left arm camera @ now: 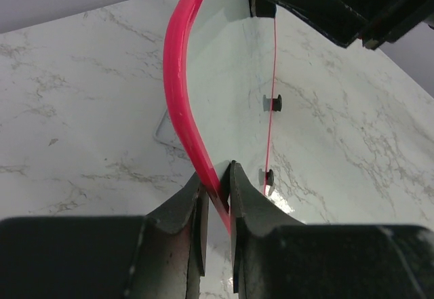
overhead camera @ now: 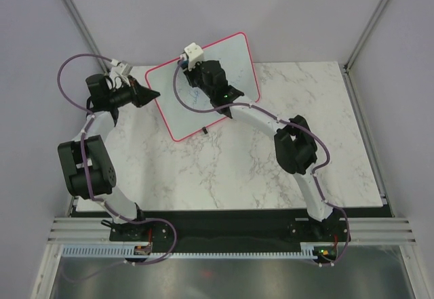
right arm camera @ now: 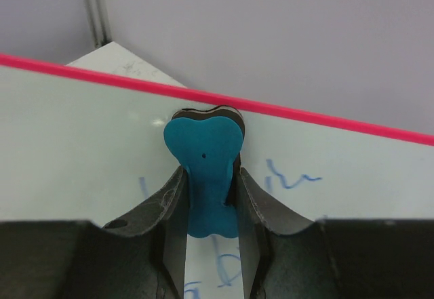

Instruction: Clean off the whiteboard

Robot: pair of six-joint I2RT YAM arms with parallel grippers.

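The whiteboard (overhead camera: 230,58) has a thin pink-red frame and stands tilted at the back of the marble table. My left gripper (overhead camera: 154,95) is shut on its left edge; the left wrist view shows the jaws pinching the red frame (left arm camera: 182,102). My right gripper (overhead camera: 203,75) is over the board's face, shut on a blue bone-shaped eraser (right arm camera: 205,170) with a dark felt underside pressed to the board near the top frame (right arm camera: 325,117). Blue handwriting (right arm camera: 288,178) remains beside and below the eraser. Two small black feet (left arm camera: 273,102) show at the board's lower edge.
The marble table (overhead camera: 237,170) extends in front and to the right of the board. Grey walls and metal posts (overhead camera: 78,21) stand close behind. The right arm's elbow (overhead camera: 296,146) hangs over the table's right middle.
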